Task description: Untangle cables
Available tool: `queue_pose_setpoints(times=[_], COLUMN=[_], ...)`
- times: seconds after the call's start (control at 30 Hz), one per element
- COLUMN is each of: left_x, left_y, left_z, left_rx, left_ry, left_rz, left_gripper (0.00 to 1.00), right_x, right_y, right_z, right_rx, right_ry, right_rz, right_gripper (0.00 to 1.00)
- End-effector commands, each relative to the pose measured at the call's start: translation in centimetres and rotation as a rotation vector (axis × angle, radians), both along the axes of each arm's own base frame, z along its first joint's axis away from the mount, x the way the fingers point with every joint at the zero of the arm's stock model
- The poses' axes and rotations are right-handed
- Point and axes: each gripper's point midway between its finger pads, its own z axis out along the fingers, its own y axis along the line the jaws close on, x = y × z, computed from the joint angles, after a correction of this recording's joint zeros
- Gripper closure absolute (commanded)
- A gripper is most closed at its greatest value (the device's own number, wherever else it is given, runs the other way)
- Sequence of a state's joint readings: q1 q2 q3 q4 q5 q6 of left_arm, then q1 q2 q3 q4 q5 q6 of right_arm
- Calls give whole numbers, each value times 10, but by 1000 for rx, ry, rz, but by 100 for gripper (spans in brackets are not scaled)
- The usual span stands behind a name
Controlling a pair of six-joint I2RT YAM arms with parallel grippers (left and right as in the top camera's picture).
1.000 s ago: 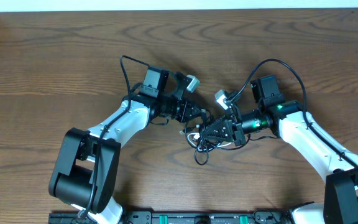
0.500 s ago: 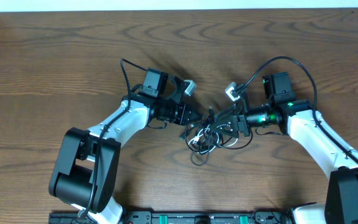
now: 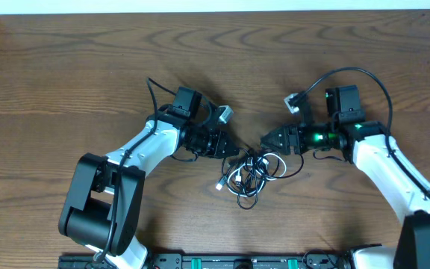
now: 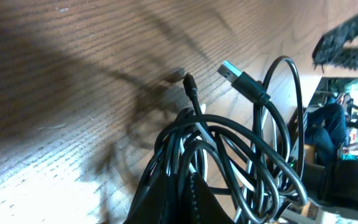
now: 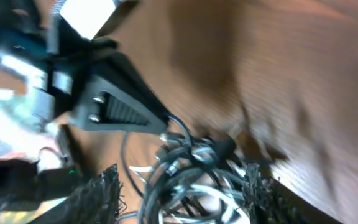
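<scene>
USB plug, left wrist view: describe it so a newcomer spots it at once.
On the wooden table, find the tangle of cables near its middle. In the left wrist view, one black cord arcs out of it and ends in the USB plug. Unlike the small all-black plug beside it, it has a flat silver metal tip.

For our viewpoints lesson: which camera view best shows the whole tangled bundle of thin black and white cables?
Overhead: the tangled bundle of thin black and white cables lies whole and sharp there. The left wrist view shows loops close up but cropped; the right wrist view blurs them.
</scene>
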State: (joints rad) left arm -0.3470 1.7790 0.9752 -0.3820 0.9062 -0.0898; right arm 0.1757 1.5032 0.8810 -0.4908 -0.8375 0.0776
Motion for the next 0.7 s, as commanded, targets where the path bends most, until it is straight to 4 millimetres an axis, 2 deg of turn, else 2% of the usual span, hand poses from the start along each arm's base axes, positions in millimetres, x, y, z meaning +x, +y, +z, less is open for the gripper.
queue_pose_setpoints(times=[0.0,0.1,0.17,0.23,0.33,0.4,0.43,0.67], left_x=[5,9,13,18,26,27,26,14], left_y=[1,-1,2,7,15,19,21,30], left_z=[6,25,47,59,72,77,79,67], left_rx=[-4,-23,-26,0,40,56,64,128], left_ry=[37,-14,-85,-124,-157,-175,-183,-118], left_rz=[51,54,72,117,198,224,229,238], left_gripper=[92,92,92,91,85,83,78,74], right_x=[4,-3,-4,1,4,5,5,5], right_y=[-22,-30,-39,-50,-66,-68,-68,-68], right_z=[-7,-7,-5,-9,-17,-18,-18,-18], right_rx=[-149,-196,-249,-317,-410,-422,-422,-422], right_ry=[-3,15,3,-17,-22,-25,-25,-25], right_rz=[-99,-118,-147,-183,-226,-232,-232,-232], right_gripper=[44,45,31,1,1,1,1,1])
